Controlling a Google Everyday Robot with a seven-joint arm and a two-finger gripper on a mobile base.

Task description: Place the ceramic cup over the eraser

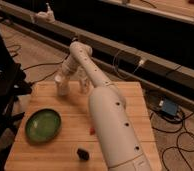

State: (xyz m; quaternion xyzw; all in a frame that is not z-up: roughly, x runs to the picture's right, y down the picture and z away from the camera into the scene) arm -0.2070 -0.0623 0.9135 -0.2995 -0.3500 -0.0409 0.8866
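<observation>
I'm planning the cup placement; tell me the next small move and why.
Probably, keep lifting the small white tapered ceramic cup up. The gripper sits at it near the far edge of the wooden table, while the small black eraser block lies near the front edge, so the cup must clear the surface before travelling.

The small white ceramic cup [62, 89] hangs over the bench's [127, 97] eleven o'clock, in the claw [61, 80]. The black eraser [82, 153] lies at six o'clock.
</observation>
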